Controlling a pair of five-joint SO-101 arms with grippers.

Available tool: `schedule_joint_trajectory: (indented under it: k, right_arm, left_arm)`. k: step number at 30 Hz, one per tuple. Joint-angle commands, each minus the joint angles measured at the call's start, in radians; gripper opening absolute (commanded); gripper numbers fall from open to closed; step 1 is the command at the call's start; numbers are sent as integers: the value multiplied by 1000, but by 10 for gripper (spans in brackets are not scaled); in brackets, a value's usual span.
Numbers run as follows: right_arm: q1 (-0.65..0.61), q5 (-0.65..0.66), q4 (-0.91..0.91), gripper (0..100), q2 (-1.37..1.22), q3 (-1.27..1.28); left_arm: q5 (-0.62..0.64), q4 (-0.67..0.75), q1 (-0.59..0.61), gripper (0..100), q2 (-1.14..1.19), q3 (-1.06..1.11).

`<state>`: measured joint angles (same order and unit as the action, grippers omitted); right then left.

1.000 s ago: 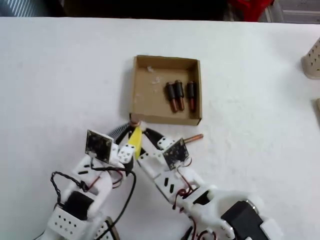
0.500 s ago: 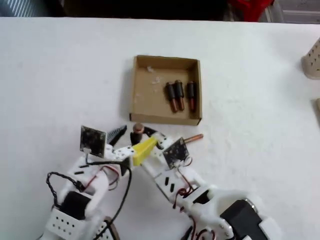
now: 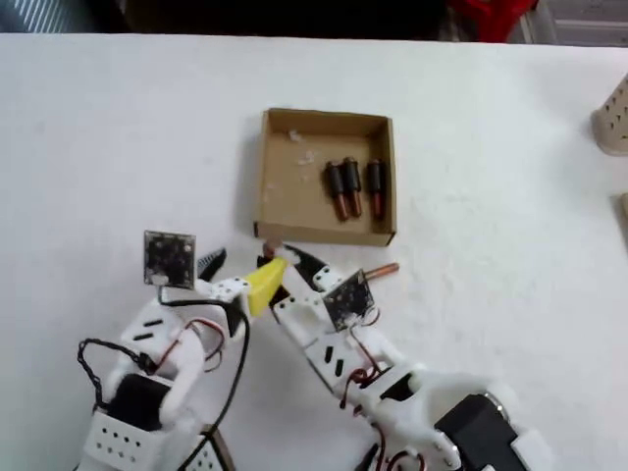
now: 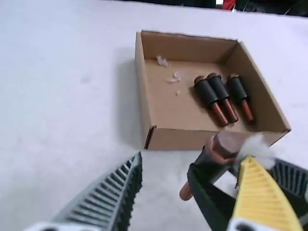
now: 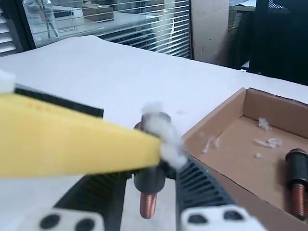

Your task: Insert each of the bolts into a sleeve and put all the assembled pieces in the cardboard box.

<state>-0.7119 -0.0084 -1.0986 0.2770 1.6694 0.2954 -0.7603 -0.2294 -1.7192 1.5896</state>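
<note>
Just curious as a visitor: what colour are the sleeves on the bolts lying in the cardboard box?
Black sleeves; clearest in the left wrist view.

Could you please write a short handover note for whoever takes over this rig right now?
Left gripper: open, its fingers on either side of the right gripper's load.
Right gripper: shut on a sleeved bolt, held just outside the near wall of the cardboard box.
Done: three assembled pieces lie in the box.
Left to do: put the held piece in the box. A bare bolt lies on the table by that same wall; it probably needs a sleeve, then boxing.
</note>
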Motion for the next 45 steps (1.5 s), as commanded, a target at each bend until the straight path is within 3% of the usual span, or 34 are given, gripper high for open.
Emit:
schedule_joint_trajectory:
  k: [1, 7, 13, 19, 23, 34, 39, 45]
  right_arm:
    - [15, -6, -8, 16, 50, 5]
    - [15, -6, -8, 16, 50, 5]
    - [16, -5, -8, 16, 50, 5]
    - [16, -5, -8, 16, 48, 5]
    - [16, -3, -8, 16, 45, 5]
    - [65, 0, -1, 16, 50, 5]
    - [91, 0, -5, 16, 51, 5]
    - [142, 2, -7, 16, 53, -2]
  left_arm:
    - [44, 3, -56, 328, -13, -98]
    - [44, -3, -208, 328, -13, -121]
    - [44, -5, -211, 304, -13, -167]
    - [38, -5, -96, 15, -13, -267]
    - [38, -6, -12, 73, -13, -269]
    - [31, -226, 294, 24, -116, -222]
    - [-124, -255, 375, 24, -111, -135]
    - [-203, -252, 394, 24, -111, 18]
